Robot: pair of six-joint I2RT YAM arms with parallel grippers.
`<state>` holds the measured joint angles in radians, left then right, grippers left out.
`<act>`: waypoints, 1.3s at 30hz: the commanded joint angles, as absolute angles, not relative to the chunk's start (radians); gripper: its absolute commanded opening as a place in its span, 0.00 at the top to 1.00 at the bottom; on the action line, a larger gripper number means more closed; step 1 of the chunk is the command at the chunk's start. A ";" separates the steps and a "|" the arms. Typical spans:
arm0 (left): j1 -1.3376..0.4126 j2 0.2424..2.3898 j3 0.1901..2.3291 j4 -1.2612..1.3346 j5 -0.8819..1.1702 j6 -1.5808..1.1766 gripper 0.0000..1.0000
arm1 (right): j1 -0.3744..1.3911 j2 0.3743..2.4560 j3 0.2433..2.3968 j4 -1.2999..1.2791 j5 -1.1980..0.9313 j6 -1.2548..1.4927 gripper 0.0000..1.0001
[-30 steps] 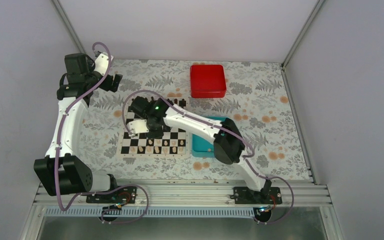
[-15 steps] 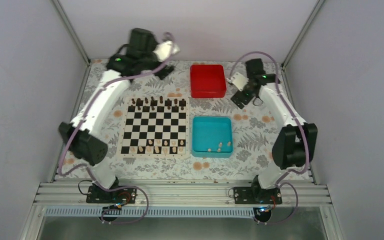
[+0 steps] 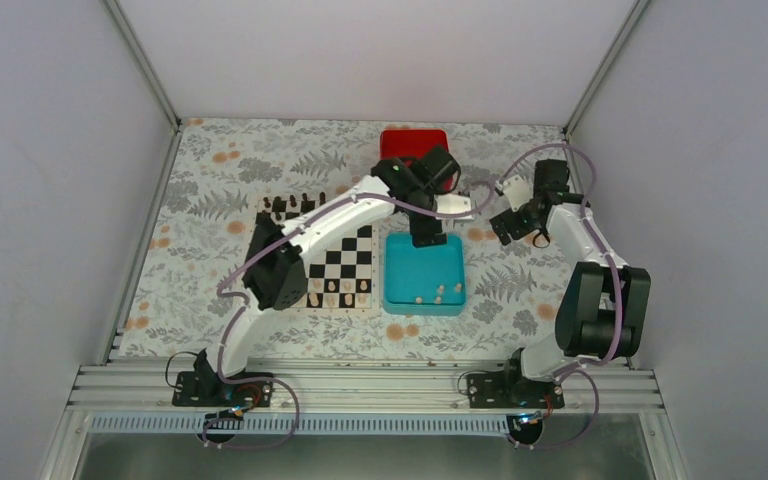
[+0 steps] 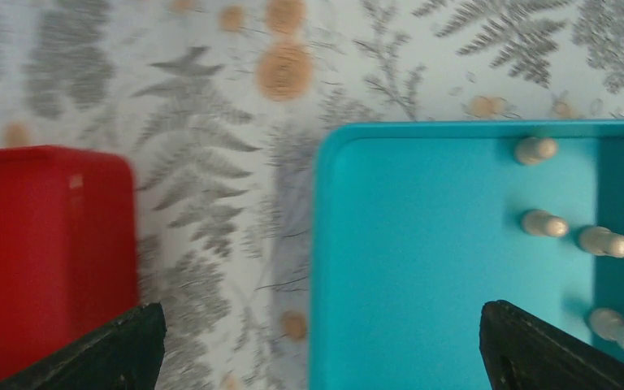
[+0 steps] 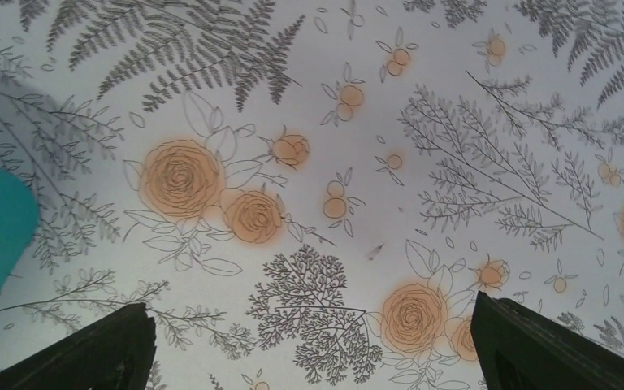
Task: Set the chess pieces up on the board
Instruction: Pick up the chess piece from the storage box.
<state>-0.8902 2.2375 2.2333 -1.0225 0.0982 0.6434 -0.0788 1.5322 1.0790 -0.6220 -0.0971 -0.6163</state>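
On the floral-print table [image 3: 210, 180], we see the left gripper [image 4: 321, 317] spread and empty above the far rim of the teal plastic tray [image 4: 406, 244]. Small cream wooden chess pieces [image 4: 544, 223] lie inside the tray. The black-and-white chequered board [image 3: 350, 262] sits just left of the tray, and the right gripper [image 5: 310, 309], also spread and empty, is to the tray's right.

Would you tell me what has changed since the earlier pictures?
The left tool swung right, over the far edge of the teal tray, open. The right tool left the board and hangs open right of the tray. Board, chess pieces and red box stayed.
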 commanded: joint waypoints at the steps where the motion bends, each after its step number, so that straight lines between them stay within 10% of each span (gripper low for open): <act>1: -0.911 2.258 2.255 -1.101 0.150 0.644 0.06 | -0.119 1.493 1.056 -0.515 -0.174 -0.569 0.00; 20: -0.968 2.293 2.104 -1.124 0.341 0.690 0.70 | -0.129 1.535 1.061 -0.488 -0.185 -0.538 0.00; 39: -1.006 2.472 2.250 -1.087 0.269 0.658 0.67 | -0.129 1.534 1.050 -0.499 -0.219 -0.549 0.00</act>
